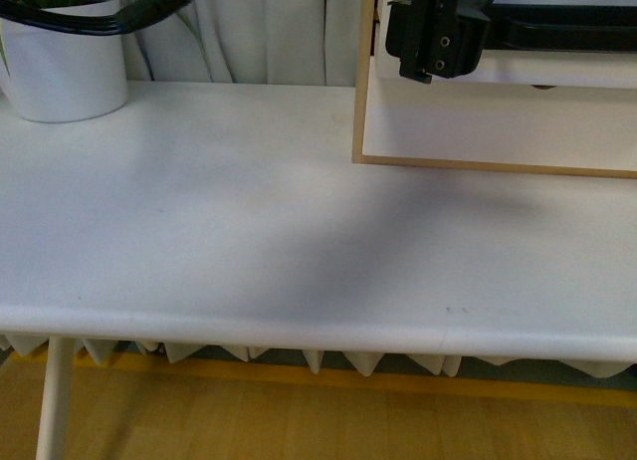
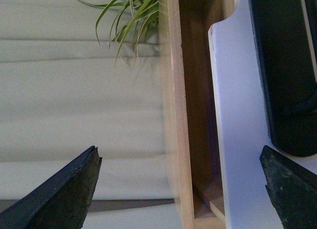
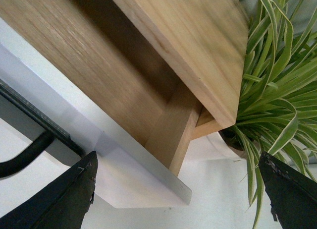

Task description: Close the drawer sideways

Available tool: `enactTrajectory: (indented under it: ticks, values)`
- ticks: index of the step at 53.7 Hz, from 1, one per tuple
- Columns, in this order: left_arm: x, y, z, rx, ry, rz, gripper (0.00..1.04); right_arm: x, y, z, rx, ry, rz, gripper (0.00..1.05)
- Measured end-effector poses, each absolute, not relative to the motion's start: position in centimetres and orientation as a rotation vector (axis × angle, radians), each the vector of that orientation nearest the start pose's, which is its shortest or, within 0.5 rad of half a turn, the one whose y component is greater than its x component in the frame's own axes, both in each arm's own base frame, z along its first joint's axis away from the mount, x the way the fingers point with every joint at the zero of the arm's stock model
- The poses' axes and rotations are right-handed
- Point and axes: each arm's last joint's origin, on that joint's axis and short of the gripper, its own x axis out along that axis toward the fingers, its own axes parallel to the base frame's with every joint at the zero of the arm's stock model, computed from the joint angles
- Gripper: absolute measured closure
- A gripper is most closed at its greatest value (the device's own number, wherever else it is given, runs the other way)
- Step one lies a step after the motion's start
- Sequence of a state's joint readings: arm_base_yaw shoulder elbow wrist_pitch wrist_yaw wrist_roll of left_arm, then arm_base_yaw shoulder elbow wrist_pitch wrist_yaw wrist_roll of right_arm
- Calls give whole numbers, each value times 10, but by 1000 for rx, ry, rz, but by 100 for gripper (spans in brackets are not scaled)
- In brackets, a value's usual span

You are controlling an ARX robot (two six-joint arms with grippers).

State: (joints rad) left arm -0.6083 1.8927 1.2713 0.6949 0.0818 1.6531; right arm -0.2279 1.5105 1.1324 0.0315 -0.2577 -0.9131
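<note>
While the left gripper and right gripper both gape wide, the drawer sits part-open in the cabinet at the table's far right, front facing the robot, a notch cut into it

You see a white table with a white pot at its far left and, at far right, a wood-framed cabinet whose drawer is partly hidden by a black arm block.
</note>
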Motion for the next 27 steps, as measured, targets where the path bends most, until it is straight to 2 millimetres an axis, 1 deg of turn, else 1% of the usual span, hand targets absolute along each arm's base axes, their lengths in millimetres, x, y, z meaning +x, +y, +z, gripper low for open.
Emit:
enactTrajectory:
  ticks: [13, 18, 22, 27]
  values:
    - [392, -268, 265, 1560, -628, -432, 6, 372, -80, 295, -815, 277, 114, 9]
    - [402, -273, 265, 1561, -626, -421, 6, 383, -83, 294, -801, 272, 97, 9]
    - [414, -277, 266, 1562, -621, -412, 6, 394, -86, 293, -786, 267, 79, 9]
    - [422, -281, 266, 1558, -629, -410, 6, 402, -87, 288, -765, 271, 75, 9]
